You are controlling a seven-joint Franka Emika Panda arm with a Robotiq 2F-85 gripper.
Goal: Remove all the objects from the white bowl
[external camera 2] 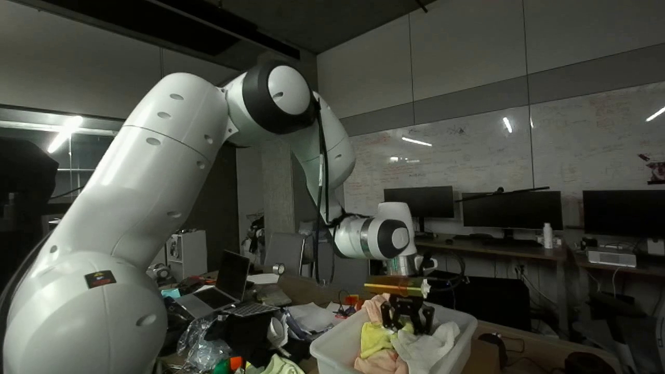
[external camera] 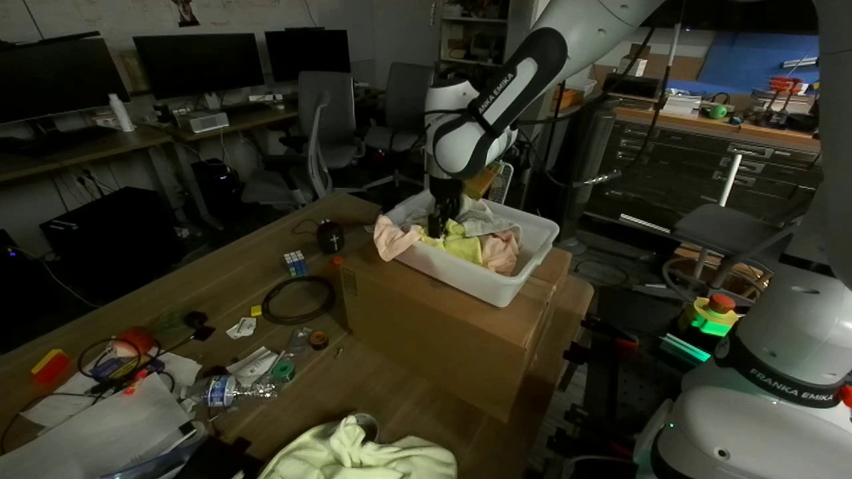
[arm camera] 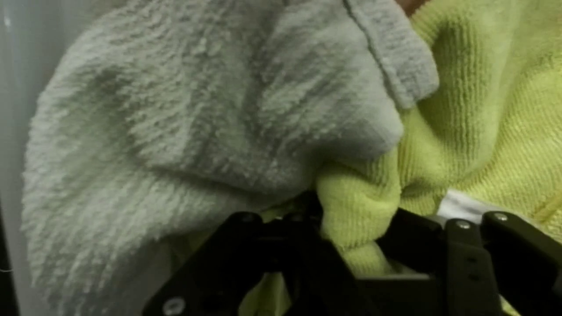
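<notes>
The white bowl is a rectangular plastic tub (external camera: 459, 279), also in an exterior view (external camera 2: 332, 350). Inside lie a yellow cloth (external camera: 464, 246), a pale grey cloth (external camera: 489, 216) and peach cloth (external camera: 500, 253). More peach cloth (external camera: 394, 241) hangs over the rim. My gripper (external camera: 437, 233) points down into the tub, its fingers nearly closed. In the wrist view, a fold of yellow cloth (arm camera: 358, 202) stands between the fingers (arm camera: 355, 228), with grey cloth (arm camera: 175, 131) beside it. The far fingertip is partly hidden behind the fold.
The tub stands on a cardboard box (external camera: 426, 346) on a wooden table. A puzzle cube (external camera: 296, 263), a round black object (external camera: 330, 237), a cable coil (external camera: 297, 301) and a plastic bottle (external camera: 223, 391) lie on the table. A pale yellow-green cloth (external camera: 359, 456) lies at the front.
</notes>
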